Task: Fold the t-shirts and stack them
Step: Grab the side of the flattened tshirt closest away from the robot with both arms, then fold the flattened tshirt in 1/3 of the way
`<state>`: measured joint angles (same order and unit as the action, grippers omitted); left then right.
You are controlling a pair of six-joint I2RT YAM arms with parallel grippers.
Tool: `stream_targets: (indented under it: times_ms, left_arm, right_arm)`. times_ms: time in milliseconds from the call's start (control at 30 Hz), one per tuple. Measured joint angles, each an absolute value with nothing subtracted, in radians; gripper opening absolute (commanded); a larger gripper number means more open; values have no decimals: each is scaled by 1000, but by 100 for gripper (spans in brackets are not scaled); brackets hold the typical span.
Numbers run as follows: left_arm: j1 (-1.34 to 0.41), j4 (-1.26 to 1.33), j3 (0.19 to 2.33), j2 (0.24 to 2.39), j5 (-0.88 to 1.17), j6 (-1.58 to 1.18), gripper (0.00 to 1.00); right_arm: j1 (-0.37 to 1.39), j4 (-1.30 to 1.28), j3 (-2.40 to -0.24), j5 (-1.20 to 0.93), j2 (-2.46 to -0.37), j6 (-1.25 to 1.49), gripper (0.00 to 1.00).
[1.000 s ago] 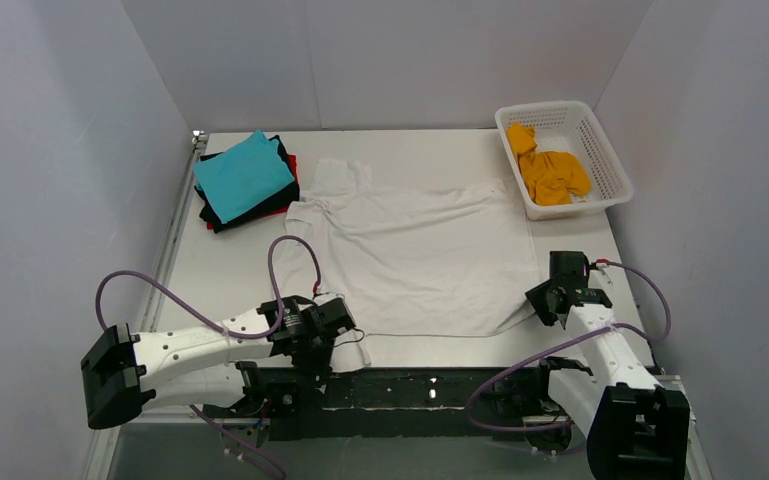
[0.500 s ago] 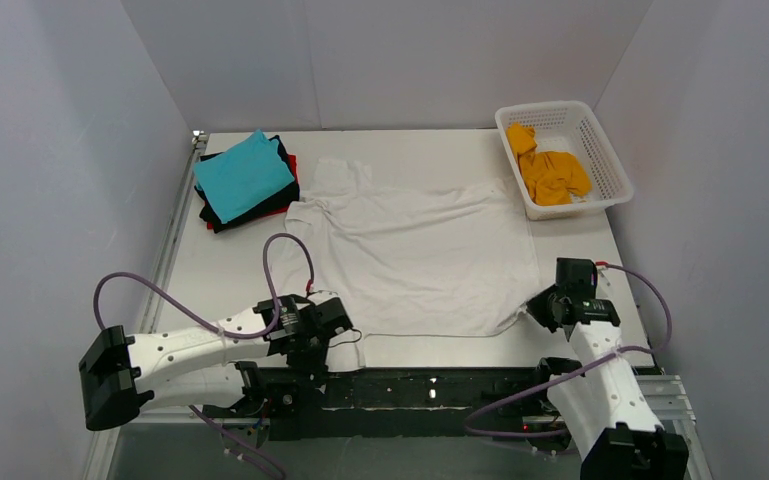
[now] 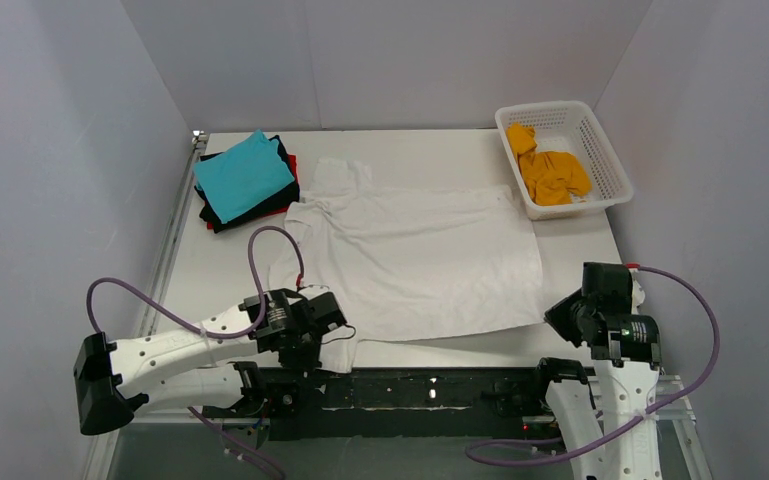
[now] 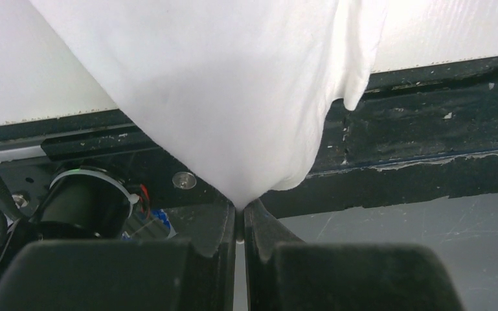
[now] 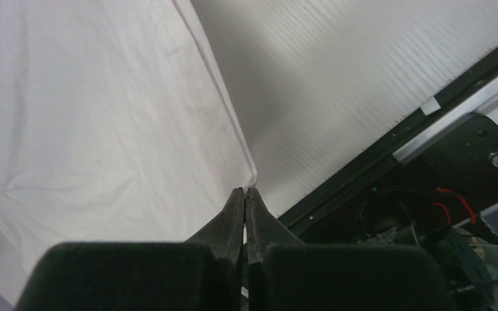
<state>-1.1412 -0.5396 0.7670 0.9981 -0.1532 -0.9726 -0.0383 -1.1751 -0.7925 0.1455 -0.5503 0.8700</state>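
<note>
The large white t-shirt (image 3: 420,260) lies spread on the table, collar at the far left. My left gripper (image 3: 322,330) is shut on its near sleeve; the left wrist view shows white cloth (image 4: 233,97) pinched between the fingers (image 4: 223,223). My right gripper (image 3: 563,318) is shut on the near right hem corner, the hem edge (image 5: 214,123) running up from its tips (image 5: 245,192). The near side edge is stretched between them. A teal t-shirt (image 3: 243,175) tops a stack with black and red ones at the far left. An orange t-shirt (image 3: 550,172) lies in the basket.
The white lattice basket (image 3: 600,150) stands at the far right corner. The black front rail (image 3: 430,385) runs along the table's near edge, with purple cables looping off both arms. White walls close in the table on three sides.
Both grippers have pulled the white t-shirt's near sleeve and near hem corner: the right gripper moved right and toward me, the left slightly left. The near side edge has gone from sagging to taut and straighter.
</note>
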Motion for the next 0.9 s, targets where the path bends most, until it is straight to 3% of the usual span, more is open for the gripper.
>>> stream_targets:
  times_ms: [333,567,900]
  left_arm:
    - [-1141,-608,745,940,-59,-1024,0]
    - [-1133,-619,797,1017,-56,-988,0]
    - [-856,-568,981,1198,-6,-828,0]
  right_arm:
    - [-38,-1387,-798,178,-512,807,1]
    - [-38,-1340,-789,134,-553,769,1]
    - [-38,-1105,-789,80,-786,717,1]
